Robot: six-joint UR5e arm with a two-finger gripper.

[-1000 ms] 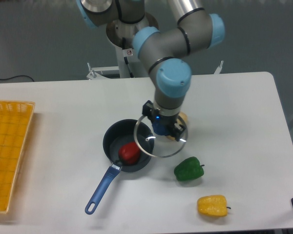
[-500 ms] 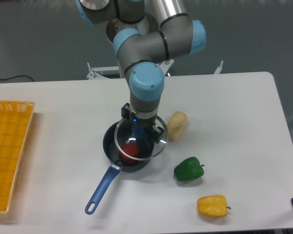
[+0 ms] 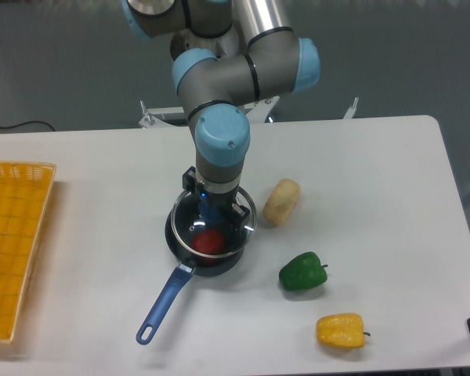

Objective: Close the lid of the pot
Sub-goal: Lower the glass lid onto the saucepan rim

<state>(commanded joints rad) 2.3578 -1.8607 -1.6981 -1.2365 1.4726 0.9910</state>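
The dark pot (image 3: 182,249) stands at the table's middle, its long blue handle (image 3: 163,305) pointing to the front left. A red item (image 3: 208,241) lies inside it. Just over the pot hangs the clear glass lid (image 3: 239,222), nearly centred on the rim. My gripper (image 3: 212,211) comes straight down onto the lid's middle and is shut on its blue knob, which the fingers mostly hide. I cannot tell whether the lid's rim touches the pot.
A tan potato-like item (image 3: 282,201) lies just right of the pot. A green pepper (image 3: 303,272) and a yellow pepper (image 3: 341,330) sit at the front right. A yellow basket (image 3: 12,243) stands at the left edge.
My gripper has carried the lid leftward from beside the pot's right rim to over the pot, and it now sits lower. The tan item, once hidden behind the gripper, is uncovered.
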